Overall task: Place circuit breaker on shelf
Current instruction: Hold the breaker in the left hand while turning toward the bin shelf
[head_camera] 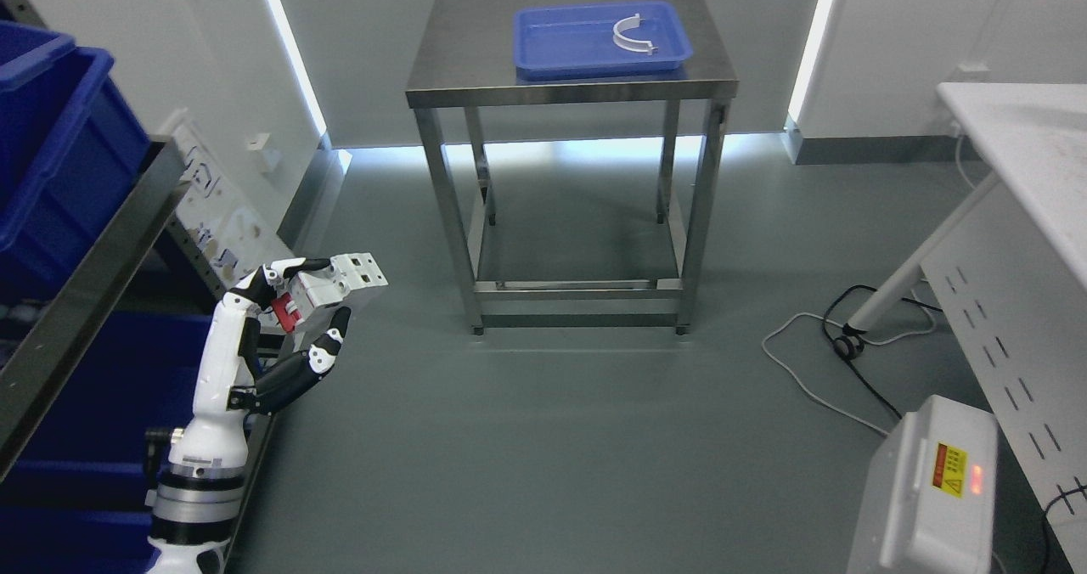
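White and red, the circuit breaker (pixel 327 289) sits pinched in the left robot hand (pixel 293 319), fingers curled around it, just beside the shelf (pixel 93 251); blue tray (pixel 552 47) on the steel bench (pixel 459 73) beyond.

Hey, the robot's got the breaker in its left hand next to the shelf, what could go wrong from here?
1. The circuit breaker sticks out past the left hand, held at one end only, so it might slip and drop to the floor.
2. The shelf edge is close; swinging inward could knock the breaker loose against it.
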Robot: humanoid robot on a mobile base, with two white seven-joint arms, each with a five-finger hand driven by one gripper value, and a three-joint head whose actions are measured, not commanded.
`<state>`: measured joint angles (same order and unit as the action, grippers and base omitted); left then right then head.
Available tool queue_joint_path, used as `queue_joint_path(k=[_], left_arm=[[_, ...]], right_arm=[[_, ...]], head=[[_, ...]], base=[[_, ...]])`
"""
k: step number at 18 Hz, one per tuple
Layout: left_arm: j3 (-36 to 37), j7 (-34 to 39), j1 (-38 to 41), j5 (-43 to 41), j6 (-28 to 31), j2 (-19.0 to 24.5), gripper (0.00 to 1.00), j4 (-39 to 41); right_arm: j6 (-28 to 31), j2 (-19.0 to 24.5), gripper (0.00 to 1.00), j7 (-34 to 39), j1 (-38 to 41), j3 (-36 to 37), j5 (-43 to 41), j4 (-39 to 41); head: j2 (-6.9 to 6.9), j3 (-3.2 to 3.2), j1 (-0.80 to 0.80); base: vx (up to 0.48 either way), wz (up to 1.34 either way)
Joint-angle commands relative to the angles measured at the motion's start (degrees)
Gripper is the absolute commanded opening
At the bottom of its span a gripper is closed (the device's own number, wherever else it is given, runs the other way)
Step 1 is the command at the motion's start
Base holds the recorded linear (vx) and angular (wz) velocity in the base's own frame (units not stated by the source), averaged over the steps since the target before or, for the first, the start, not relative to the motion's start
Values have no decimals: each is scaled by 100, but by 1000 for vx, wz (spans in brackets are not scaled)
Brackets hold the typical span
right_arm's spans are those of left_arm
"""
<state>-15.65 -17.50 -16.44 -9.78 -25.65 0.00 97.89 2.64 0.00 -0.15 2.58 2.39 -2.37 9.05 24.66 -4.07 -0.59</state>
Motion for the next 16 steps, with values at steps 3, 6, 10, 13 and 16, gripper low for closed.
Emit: queue_joint_path(k=[3,6,10,13,16], left_arm=[[-78,-148,-536,2,306,100,10,2],[-70,-245,-886,2,446,100,10,2],[473,-263,-2088,-15,1332,100,10,2],[572,-271,-2206,-33,1773,100,10,-6],[528,-271,-2188,-33,2317,682,10,-50]], right_arm=[[9,-100,100,-3,-3,-1,0,0],[9,-100,100,-3,-3,-1,0,0],[9,-100,100,-3,-3,-1,0,0],[9,-100,100,-3,-3,-1,0,0],[9,-100,100,-3,-3,7,0,0]], head=[[0,0,0],[0,0,0],[0,0,0],[0,0,0],[0,0,0]], base=[[-158,591],[-112,797],[-60,970],[-7,1147],[40,1158]])
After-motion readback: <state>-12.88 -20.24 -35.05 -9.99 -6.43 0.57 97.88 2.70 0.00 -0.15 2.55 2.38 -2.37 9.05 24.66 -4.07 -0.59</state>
